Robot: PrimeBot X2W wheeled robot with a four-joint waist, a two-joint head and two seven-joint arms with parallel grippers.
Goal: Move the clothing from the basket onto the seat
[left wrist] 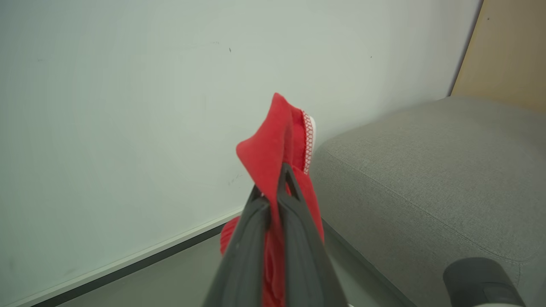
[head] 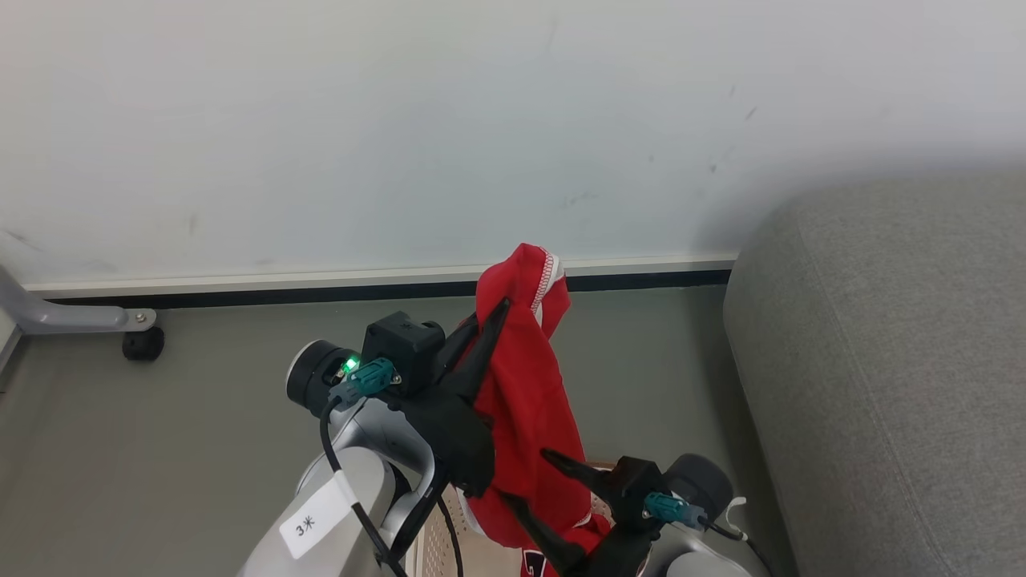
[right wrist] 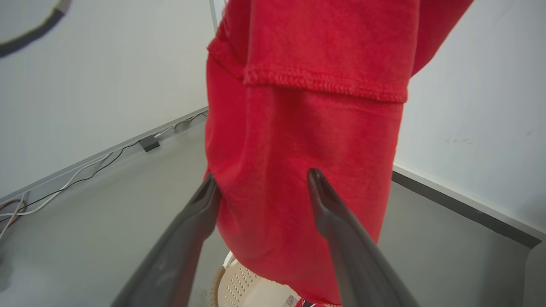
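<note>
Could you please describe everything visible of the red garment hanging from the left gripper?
The red garment is knit-looking fabric with a stitched hem and white trim at its top. It hangs bunched, pinched in the left gripper's shut fingers, above the basket, its lower part between the open right gripper's fingers.

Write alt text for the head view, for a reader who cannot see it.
The left gripper, shut, holds a red garment up in front of a white wall. The right gripper is open by the garment's lower part, with a bit of the cream basket below. A grey sofa stands at the right.
</note>
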